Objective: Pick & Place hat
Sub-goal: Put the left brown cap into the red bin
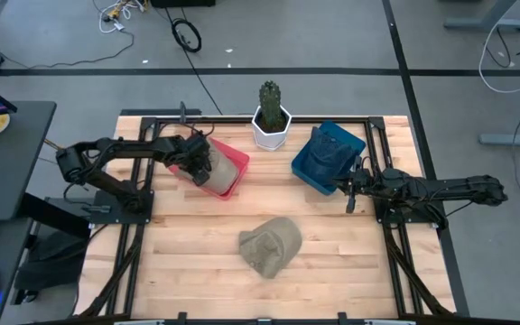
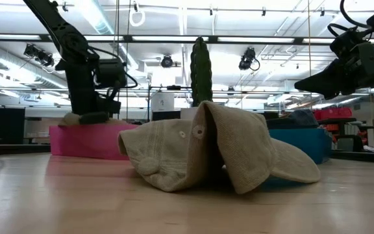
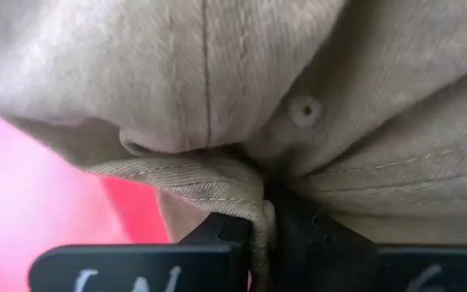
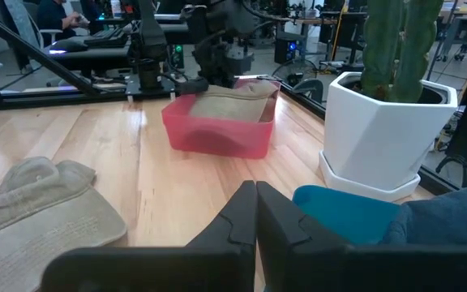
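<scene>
the left gripper [image 1: 202,168] is down in the pink bin [image 1: 230,177] at the table's back left, its fingers pinched narrow on a fold of a tan hat [image 3: 217,97]; the left wrist view shows the cloth bunched and drawn into the closed fingertips, with the pink wall just behind, so the grip is on fabric and not on the bin. i judge the arm is either setting this hat into the bin or about to let go of it, and the low reach into the bin fits that. further right, near the front middle of the table [image 1: 179,262], a second tan hat [image 1: 270,245] lies crumpled and free, well apart from both grippers; in the low view it sits folded over itself with the brim hanging to one side, which would make a fold near the crown the easier place to pinch. behind it stands a cactus [image 1: 271,97] in a white pot [image 1: 270,132], between the two bins and clear of the work. right again, the blue bin [image 1: 317,171] holds a blue cloth [image 1: 334,147], and the right gripper [image 1: 350,191] waits just beside that bin's front edge with its fingers closed together on nothing, held off the table so it stays out of the left arm's way.
</scene>
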Robot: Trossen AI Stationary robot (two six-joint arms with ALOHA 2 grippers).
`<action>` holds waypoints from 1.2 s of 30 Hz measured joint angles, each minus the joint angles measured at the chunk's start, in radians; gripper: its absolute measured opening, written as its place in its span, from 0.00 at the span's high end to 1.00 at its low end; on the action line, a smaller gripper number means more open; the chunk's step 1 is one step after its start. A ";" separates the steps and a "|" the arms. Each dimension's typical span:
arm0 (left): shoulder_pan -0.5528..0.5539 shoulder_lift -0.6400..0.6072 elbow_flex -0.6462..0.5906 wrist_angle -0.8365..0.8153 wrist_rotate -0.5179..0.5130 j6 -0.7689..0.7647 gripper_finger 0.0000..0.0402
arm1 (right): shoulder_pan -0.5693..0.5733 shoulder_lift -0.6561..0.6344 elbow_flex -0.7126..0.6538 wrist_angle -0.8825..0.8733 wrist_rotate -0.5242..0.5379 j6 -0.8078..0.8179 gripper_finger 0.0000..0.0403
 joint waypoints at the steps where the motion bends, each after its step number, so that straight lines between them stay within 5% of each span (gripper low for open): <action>1: 0.000 0.012 0.000 0.008 0.004 -0.006 0.92 | 0.000 0.000 0.000 0.001 0.000 0.000 0.98; 11: 0.000 0.025 0.007 0.028 0.054 0.008 0.89 | 0.000 0.000 0.000 0.000 0.000 0.000 0.98; 25: -0.002 0.028 0.105 -0.142 0.038 0.021 0.55 | 0.000 0.000 0.000 0.000 0.000 0.000 0.98; 36: -0.019 0.028 0.224 -0.297 0.038 0.017 0.56 | 0.000 0.000 0.000 0.000 0.000 0.000 0.98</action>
